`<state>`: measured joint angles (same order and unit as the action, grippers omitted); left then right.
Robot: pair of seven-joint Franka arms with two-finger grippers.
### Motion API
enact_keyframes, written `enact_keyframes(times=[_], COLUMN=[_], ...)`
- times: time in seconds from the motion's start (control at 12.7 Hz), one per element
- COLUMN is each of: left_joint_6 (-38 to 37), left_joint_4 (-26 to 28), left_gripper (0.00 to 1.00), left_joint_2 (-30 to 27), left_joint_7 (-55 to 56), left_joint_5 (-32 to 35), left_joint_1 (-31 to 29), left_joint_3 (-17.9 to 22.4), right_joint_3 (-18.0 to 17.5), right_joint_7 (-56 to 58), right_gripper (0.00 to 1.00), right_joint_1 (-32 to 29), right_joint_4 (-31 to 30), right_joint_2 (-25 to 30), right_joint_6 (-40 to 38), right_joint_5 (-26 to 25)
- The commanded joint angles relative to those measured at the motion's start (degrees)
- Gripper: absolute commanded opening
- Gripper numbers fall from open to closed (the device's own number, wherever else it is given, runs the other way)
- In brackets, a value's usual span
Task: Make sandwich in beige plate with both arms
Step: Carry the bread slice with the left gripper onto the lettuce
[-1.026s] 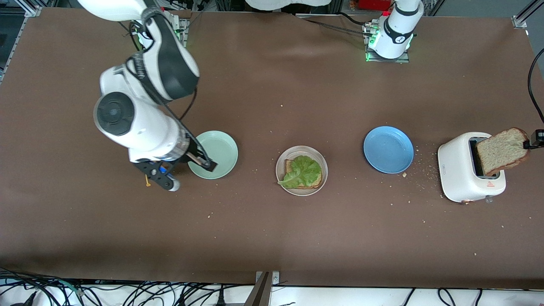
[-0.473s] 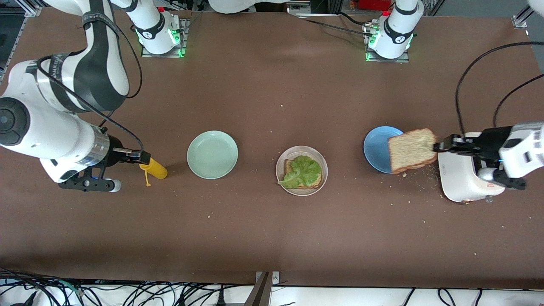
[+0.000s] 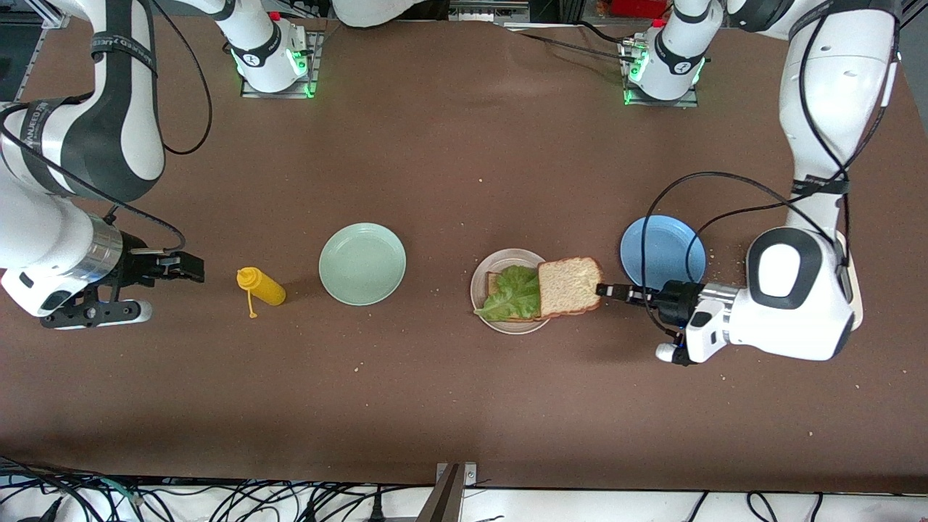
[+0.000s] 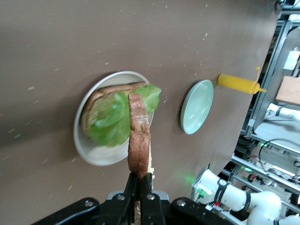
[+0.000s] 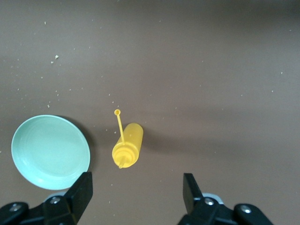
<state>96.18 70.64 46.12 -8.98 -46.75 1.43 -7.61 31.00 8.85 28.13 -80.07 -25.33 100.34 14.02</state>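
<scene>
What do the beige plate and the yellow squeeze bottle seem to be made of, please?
Beige plate: probably glazed ceramic or hard plastic; its raised rim looks smooth with a soft sheen, so either is possible. Yellow squeeze bottle: likely soft plastic, uniformly opaque and matte, with a thin tethered cap strap.

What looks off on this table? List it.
Crumbs litter the table near the blue plate. The yellow squeeze bottle lies on its side, cap dangling. The top bread slice overhangs the beige plate.

Brown matte table (image 3: 449, 406) fills view, crumbs scattered — aluminium frame rails (image 3: 892, 29) at corners; tangle of black cables (image 3: 217, 500) along near edge, even overhead light.
</scene>
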Motion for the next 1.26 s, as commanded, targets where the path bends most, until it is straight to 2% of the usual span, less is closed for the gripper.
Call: enact_keyframes(times=[0.0,0.39,0.63,0.71,0.79,0.87,0.95,1.1,1.18], left_joint_6=[5.31,7.79,7.7,7.62,7.62,7.62,7.53,7.44,7.44], left_joint_4=[-1.48,-0.86,0.53,1.07,1.6,1.6,1.86,2.3,2.22], left_gripper=[0.0,0.0,0.0,0.06,0.23,0.66,1.0,1.0,1.0], left_joint_2=[2.3,5.2,6.18,6.01,5.92,6.0,5.66,5.39,5.13], left_joint_7=[-0.42,-4.55,-4.47,-3.33,-1.76,-2.0,-1.39,2.89,4.22], left_joint_5=[-6.58,-8.36,-7.57,-7.48,-7.39,-6.52,-4.51,-2.75,0.4], left_joint_1=[3.83,6.39,6.84,6.75,6.75,6.75,5.96,5.52,5.34], left_joint_3=[0.5,0.5,0.58,0.67,0.85,1.02,0.85,1.2,1.2], right_joint_3=[-0.41,-0.76,-0.67,-0.59,-0.59,-0.59,-0.59,-0.59,-0.5], right_joint_7=[0.82,0.2,-3.21,-4.01,-4.02,-4.02,-4.02,-3.93,-3.93], right_gripper=[0.99,0.99,0.99,0.99,0.99,0.99,0.99,0.99,0.99], right_joint_1=[1.49,1.75,4.73,5.78,6.23,6.23,6.23,6.32,6.23], right_joint_4=[-9.23,-8.61,-8.52,-8.52,-8.52,-8.52,-8.26,-8.17,-8.17], right_joint_2=[8.98,9.68,9.59,9.59,9.59,9.51,9.33,9.33,9.33], right_joint_6=[2.6,0.3,0.82,0.91,1.0,1.0,1.44,1.44,1.53], right_joint_5=[-1.02,-2.51,-2.51,-2.51,-2.51,-2.51,-2.51,-2.51,-2.51])
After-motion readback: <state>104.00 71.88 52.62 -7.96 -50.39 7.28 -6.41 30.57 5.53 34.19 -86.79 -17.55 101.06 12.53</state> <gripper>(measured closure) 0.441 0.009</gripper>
